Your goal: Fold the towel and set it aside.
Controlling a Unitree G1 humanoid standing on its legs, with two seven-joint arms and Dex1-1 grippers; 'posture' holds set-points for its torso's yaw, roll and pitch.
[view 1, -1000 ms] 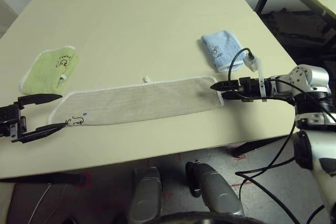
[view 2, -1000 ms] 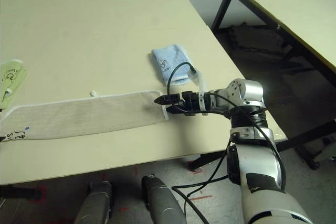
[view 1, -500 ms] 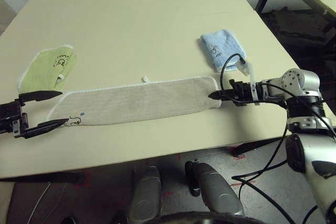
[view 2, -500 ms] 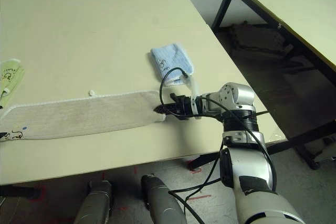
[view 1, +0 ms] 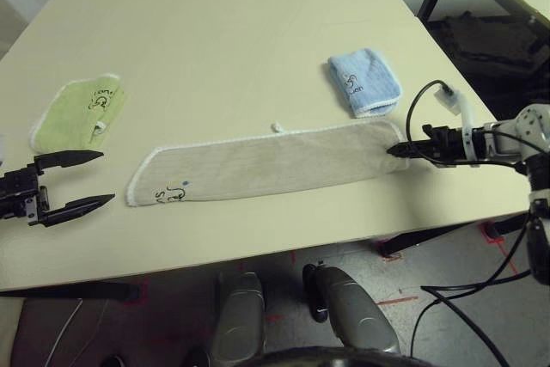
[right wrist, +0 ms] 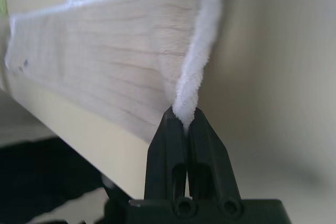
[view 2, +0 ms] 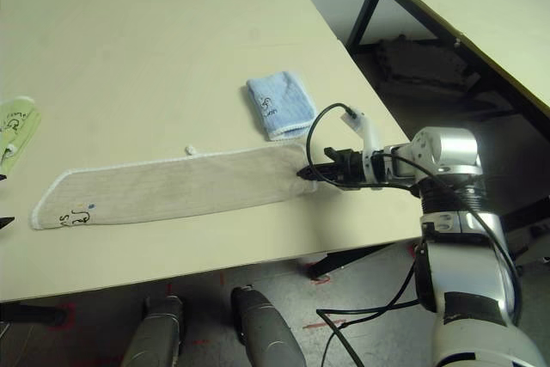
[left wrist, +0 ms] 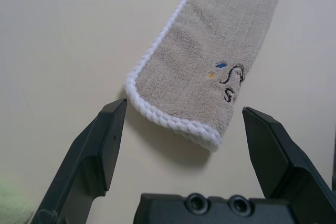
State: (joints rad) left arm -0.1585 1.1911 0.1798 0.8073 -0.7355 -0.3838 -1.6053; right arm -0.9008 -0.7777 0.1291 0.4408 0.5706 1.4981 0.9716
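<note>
The towel is a long beige strip with white edging, lying flat along the near side of the table. Its dark logo sits at its left end, and a small white hanging loop sticks out from the far edge. My right gripper is shut on the white edging of the towel's right end, and the right wrist view shows the edge pinched between the fingers. My left gripper is open, just left of the towel's left end and not touching it.
A folded light-green towel lies at the far left, behind my left gripper. A folded light-blue towel lies behind the beige towel's right end. The table's right corner is beside my right arm, and a second table stands beyond it.
My right gripper shut on the towel's right end and drew it to the right. The whole towel slid that way, and its left end came away from my open left gripper.
</note>
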